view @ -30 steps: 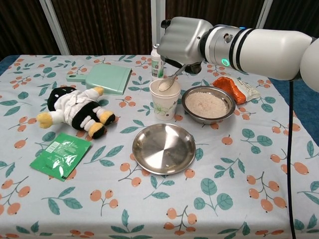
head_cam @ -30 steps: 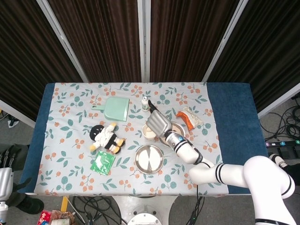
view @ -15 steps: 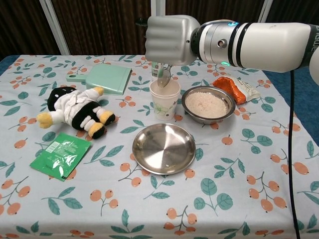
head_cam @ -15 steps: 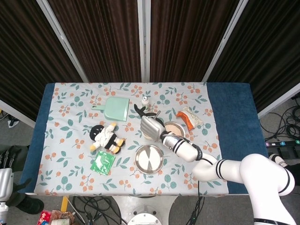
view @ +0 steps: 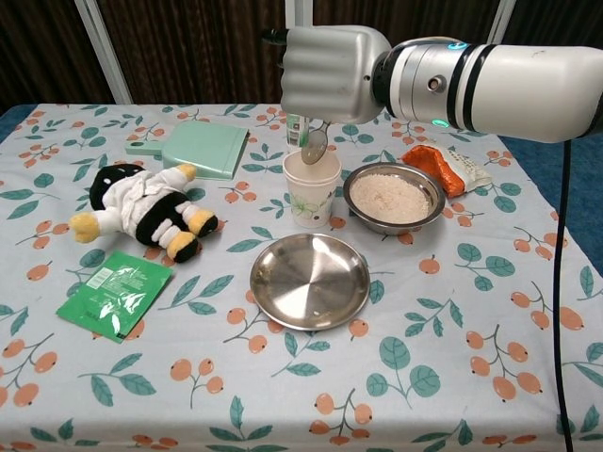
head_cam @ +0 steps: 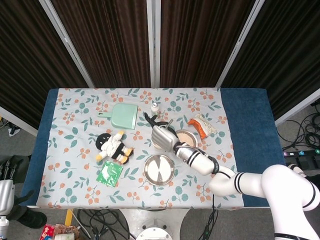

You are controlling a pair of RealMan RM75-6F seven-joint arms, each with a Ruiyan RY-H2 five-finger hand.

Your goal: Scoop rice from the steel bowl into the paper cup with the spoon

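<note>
Since half a second ago the right hand point(view: 332, 73) has barely shifted, drifting slightly right above the cup point(view: 312, 187), and the spoon point(view: 313, 145) now hangs bowl-down over the cup's mouth.

From the chest camera, that hand is a closed fist around the spoon handle, knuckles toward us. The cup stands upright on the flowered cloth point(view: 452, 320), just left of the bowl point(view: 393, 198), which holds rice. An empty steel plate point(view: 309, 281) sits in front of both. Off to the left lie a plush toy point(view: 141, 212), a green packet point(view: 115, 293) and a mint dustpan point(view: 192, 148). An orange snack bag point(view: 447, 166) lies behind the bowl.

From the head camera, the same hand point(head_cam: 164, 136) covers the cup (I can't make out the spoon here). The bowl point(head_cam: 187, 137) shows just right of it, the plate point(head_cam: 158, 169) nearer the robot. The left hand is at the lower-left edge of the view.
</note>
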